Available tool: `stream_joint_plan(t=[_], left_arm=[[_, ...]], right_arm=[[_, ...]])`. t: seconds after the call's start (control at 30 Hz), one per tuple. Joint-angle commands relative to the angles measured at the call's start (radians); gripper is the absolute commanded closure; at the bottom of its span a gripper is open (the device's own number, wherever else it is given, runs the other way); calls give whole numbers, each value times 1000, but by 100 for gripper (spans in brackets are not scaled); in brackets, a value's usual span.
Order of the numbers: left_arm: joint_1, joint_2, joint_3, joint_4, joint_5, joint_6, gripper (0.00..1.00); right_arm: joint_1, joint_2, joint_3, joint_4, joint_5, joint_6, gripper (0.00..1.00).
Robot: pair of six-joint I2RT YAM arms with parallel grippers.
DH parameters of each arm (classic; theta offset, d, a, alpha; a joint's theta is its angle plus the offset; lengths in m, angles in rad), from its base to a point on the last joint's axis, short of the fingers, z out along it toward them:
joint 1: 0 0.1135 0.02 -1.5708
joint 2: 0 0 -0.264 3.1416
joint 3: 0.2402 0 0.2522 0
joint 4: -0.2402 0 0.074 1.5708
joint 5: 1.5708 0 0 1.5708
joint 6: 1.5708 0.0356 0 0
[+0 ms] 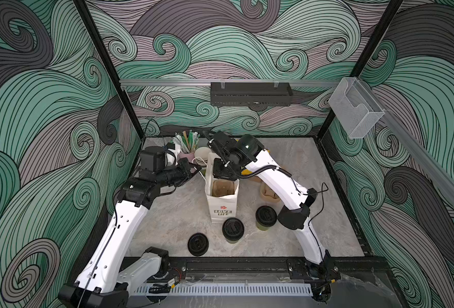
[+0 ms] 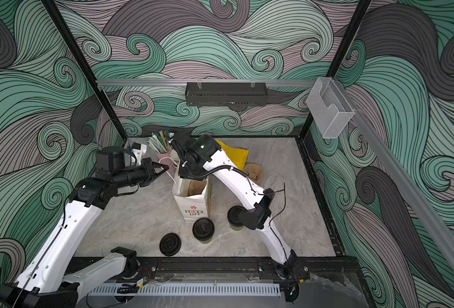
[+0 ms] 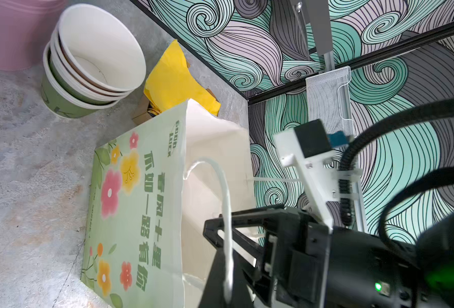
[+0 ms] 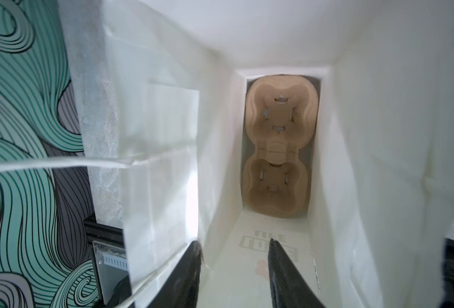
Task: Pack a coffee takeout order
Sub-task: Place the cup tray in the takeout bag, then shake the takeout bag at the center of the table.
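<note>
The left tool (image 1: 197,170) is pressed together on one white cord handle (image 3: 224,192) of the single white paper bag (image 1: 221,210). The right tool (image 4: 234,242) hangs spread and empty in the bag's mouth, above one brown pulp two-well carrier (image 4: 279,149). We count three round black plastic lids (image 1: 233,228) outside on the surface (image 1: 172,213), in front of the bag, at least two of them on olive-green paper cups (image 1: 263,227). One nested stack of open cups (image 3: 87,66) and one pile of yellow paper napkins (image 3: 177,80) lie beyond the bag.

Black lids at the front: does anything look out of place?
The middle lidded cup and the right lidded cup stand upright; the left lid lies on the table with no cup visible beneath. Nothing looks spilled.
</note>
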Motion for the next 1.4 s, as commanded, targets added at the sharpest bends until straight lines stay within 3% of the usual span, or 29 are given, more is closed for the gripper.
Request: stream_joint_plan(t=[0.0,0.07,0.17,0.37,0.47,0.63,0.77,1.03,1.13,1.27,1.37], left_arm=[[-9,-10,-7,-5,-12,20,100],[-8,-11,-7,-7,-7,19,99],[-10,-17,-16,-1,8,4,83],[-10,-37,-30,-6,2,14,61],[-10,-36,-26,-7,-3,16,59],[-9,-26,-1,-36,-14,34,58],[-10,-21,33,-74,-44,56,52],[-9,29,135,-233,-127,123,36],[-10,58,170,-287,-162,144,33],[-10,89,201,-303,-162,152,32],[-10,109,215,-297,-145,157,34]], right_arm=[[4,-91,33,11,-54,-85,50],[4,-141,19,24,-56,-128,45],[-8,-212,-32,28,-17,-170,35],[-14,-302,-219,-5,119,-179,33],[-11,-291,-256,-37,187,-180,32],[-8,-226,-245,-38,140,-170,31],[-12,-205,-293,-38,166,-132,37],[-23,-188,-317,-18,217,-123,60],[-23,-164,-275,-18,202,-154,61],[-23,-158,-260,-20,207,-189,53],[-30,-163,-265,-18,222,-212,59]])
